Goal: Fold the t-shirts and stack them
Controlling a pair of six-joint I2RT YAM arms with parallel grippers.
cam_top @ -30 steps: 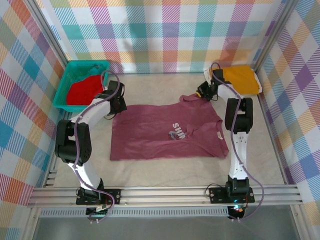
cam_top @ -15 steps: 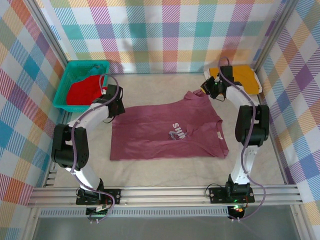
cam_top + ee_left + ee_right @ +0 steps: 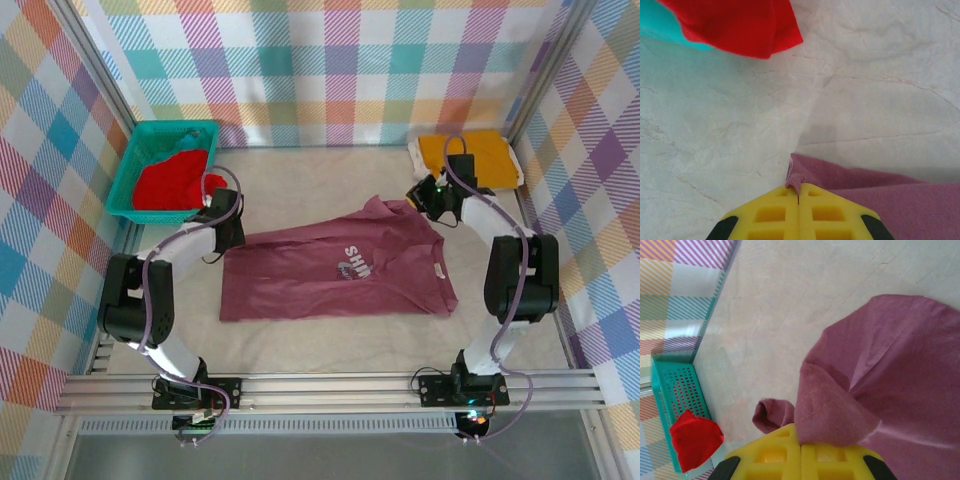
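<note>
Counter (image 3: pixel 330 180) with a pale, creased surface carries the maroon t-shirt (image 3: pixel 330 272), which is spread flat at its middle with the whitish chest print facing up. Teal basket (image 3: pixel 128 165) stands at the far left corner, with the red t-shirt (image 3: pixel 165 187) bunched inside it. Yellow-orange t-shirt (image 3: pixel 480 155) lies folded at the far right corner, well apart from the maroon one. 2 arms reach to the maroon shirt's far edge. Left hand (image 3: pixel 798 196) is pressed together on a small nub of cloth at the far left corner. Right hand (image 3: pixel 800 442) pinches a thicker fold at the far right, by the sleeve, and the cloth there appears raised slightly off the counter. The step looks like pulling the far edge and sleeve out to straighten the shirt. To do it well, the left hand should likely stay low at its corner while the right pulls the sleeve outward. Holding the edge taut between them should help it land straight, without wrinkles.
</note>
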